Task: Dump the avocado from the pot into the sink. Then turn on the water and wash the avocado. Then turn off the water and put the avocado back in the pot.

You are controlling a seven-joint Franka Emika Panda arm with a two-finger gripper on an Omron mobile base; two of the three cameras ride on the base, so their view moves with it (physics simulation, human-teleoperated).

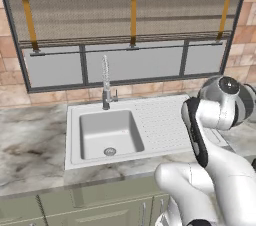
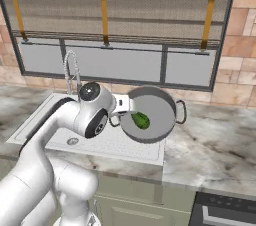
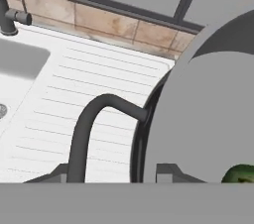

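Observation:
The grey pot (image 2: pixel 156 109) hangs tilted over the right end of the drainboard, its opening turned toward the right base camera. The dark green avocado (image 2: pixel 141 120) lies inside it against the lower left wall. My gripper (image 2: pixel 121 106) is shut on the pot's left side at the loop handle. In the hand view the pot (image 3: pixel 208 119) takes up the right side, the dark handle (image 3: pixel 84 129) curves down between my fingertips, and my gripper (image 3: pixel 114 171) clamps the rim there. A bit of avocado (image 3: pixel 240 174) peeks out at the lower right. The sink (image 1: pixel 85 135) basin lies to the left.
A chrome faucet (image 1: pixel 105 87) stands behind the basin; its base (image 3: pixel 7 17) shows in the hand view. The ridged drainboard (image 1: pixel 160 120) runs right of the basin. Marble counter (image 2: pixel 210 145) surrounds the sink, with a window and brick wall behind. A stove corner (image 2: pixel 225 212) is at the lower right.

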